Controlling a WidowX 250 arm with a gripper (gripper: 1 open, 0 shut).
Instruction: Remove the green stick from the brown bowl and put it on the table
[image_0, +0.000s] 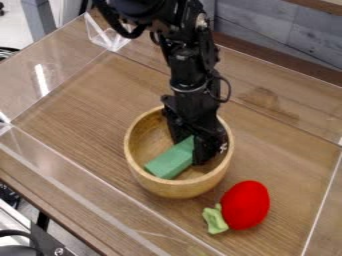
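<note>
One gripper (197, 143) astride green stick (171, 160) inside brown bowl (144, 178)

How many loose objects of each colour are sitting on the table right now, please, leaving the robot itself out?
Brown: 1, the brown bowl
Green: 1, the green stick lying inside the bowl
Red: 1, the red strawberry-like toy with a green leafy top, beside the bowl
Total: 3
</note>
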